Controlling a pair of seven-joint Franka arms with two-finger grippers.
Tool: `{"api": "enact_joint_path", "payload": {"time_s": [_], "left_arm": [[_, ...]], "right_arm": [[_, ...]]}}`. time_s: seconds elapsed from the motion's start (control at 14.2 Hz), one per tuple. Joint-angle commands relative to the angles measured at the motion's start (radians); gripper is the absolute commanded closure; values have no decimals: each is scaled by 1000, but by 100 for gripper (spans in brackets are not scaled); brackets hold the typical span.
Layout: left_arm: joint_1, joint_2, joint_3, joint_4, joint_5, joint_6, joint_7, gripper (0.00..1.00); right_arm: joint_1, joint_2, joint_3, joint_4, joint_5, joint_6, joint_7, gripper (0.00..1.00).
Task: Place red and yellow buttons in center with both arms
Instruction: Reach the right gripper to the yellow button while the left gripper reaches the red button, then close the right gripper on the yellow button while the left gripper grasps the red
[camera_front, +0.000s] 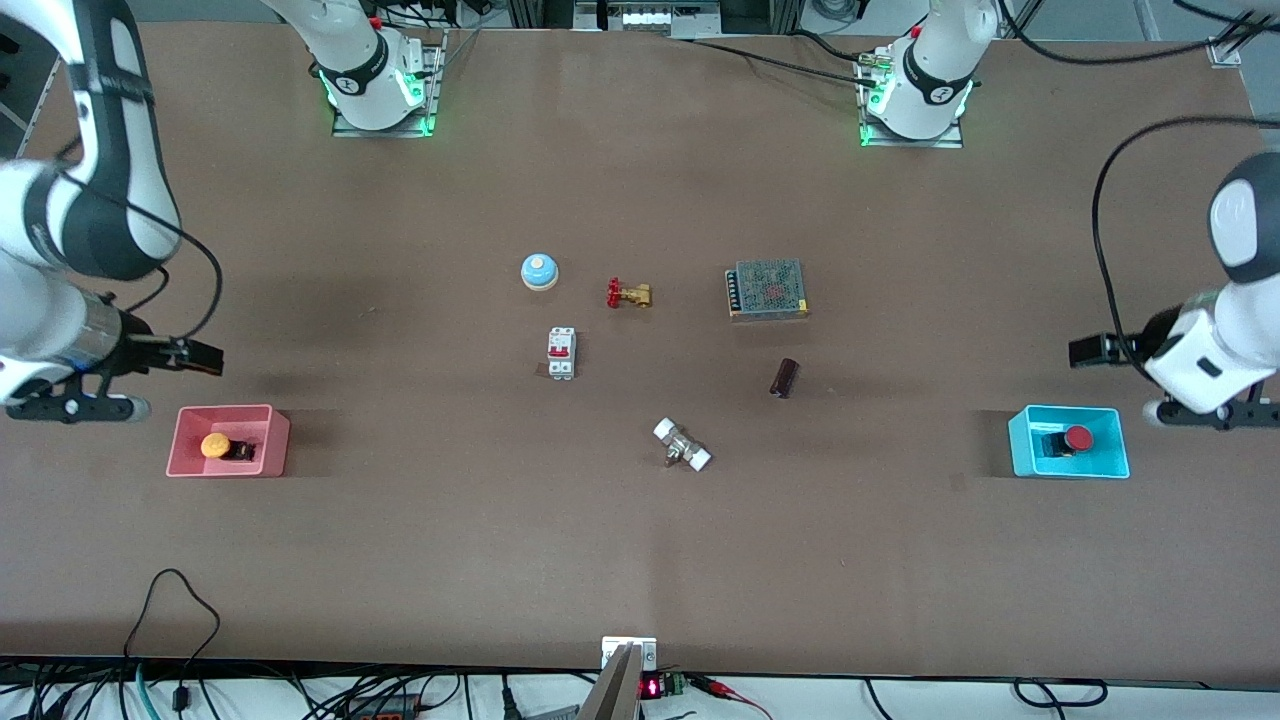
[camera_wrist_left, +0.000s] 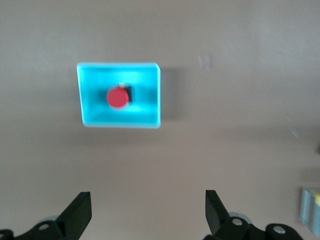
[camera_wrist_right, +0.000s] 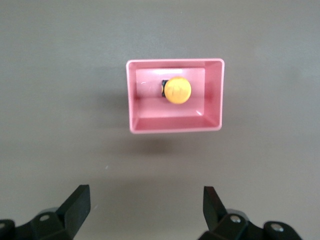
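The yellow button (camera_front: 216, 446) lies in the pink bin (camera_front: 180, 440) at the right arm's end of the table. The red button (camera_front: 1077, 438) lies in the cyan bin (camera_front: 1020, 445) at the left arm's end. My right gripper (camera_front: 172, 364) hangs open and empty over the table beside the pink bin. In the right wrist view the yellow button (camera_wrist_right: 177, 90) sits in the bin (camera_wrist_right: 215, 95), ahead of the gripper (camera_wrist_right: 146, 205). My left gripper (camera_front: 1215, 413) hangs open and empty beside the cyan bin. The left wrist view shows the red button (camera_wrist_left: 118, 98), the bin (camera_wrist_left: 150, 90) and the gripper (camera_wrist_left: 148, 210).
In the middle of the brown table lie a blue bell (camera_front: 539, 270), a brass valve with a red handle (camera_front: 628, 294), a metal mesh box (camera_front: 768, 289), a white breaker (camera_front: 561, 353), a dark cylinder (camera_front: 783, 377) and a white-ended fitting (camera_front: 682, 445).
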Motion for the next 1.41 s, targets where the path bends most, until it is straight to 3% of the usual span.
{"api": "enact_joint_path", "payload": {"time_s": [0.0,0.21,0.7,0.98,1.34], "left_arm": [[45,107,-5,44,8,105,74,0],[80,194,-11,23,8,232,81,0],[119,268,-17,-144,-32,559,139,0],[120,279,-17,-167,-55,590,140,1],[124,279,-17,-163,-58,593,140,11]], "right_arm": [[-33,112,4,39,-1,85,-63,0],[-58,202,4,67,0,193,-124,0],[-79,308,5,151,31,222,-135,0],[-82,358,7,160,62,251,-161,0],[-82,378,8,202,63,253,-155,0]]}}
